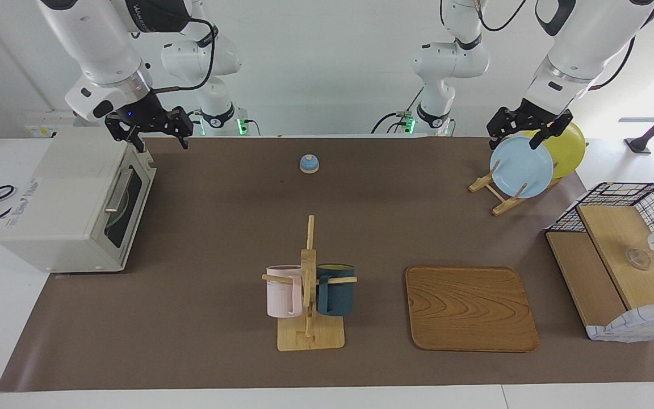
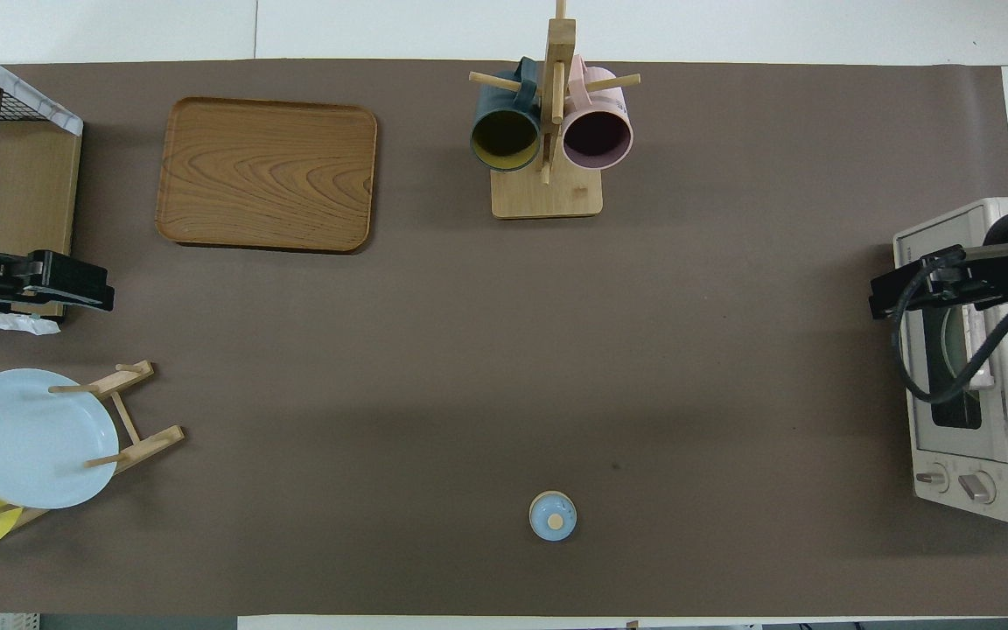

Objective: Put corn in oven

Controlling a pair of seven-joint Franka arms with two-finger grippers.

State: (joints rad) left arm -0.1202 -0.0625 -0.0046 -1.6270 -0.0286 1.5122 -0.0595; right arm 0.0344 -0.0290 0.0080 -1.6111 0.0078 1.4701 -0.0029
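I have the right gripper (image 1: pixel 158 136) hanging spread and empty over the oven (image 1: pixel 66 193) at its front edge. The left gripper (image 1: pixel 517 139) waits beyond the plate rack (image 1: pixel 500 199), jaws apart too, holding nothing. The oven door (image 1: pixel 128 199) is shut and I see no corn on the table; it may lie unseen inside, so I judge the next move is pulling the handle (image 1: pixel 118 190) down to check
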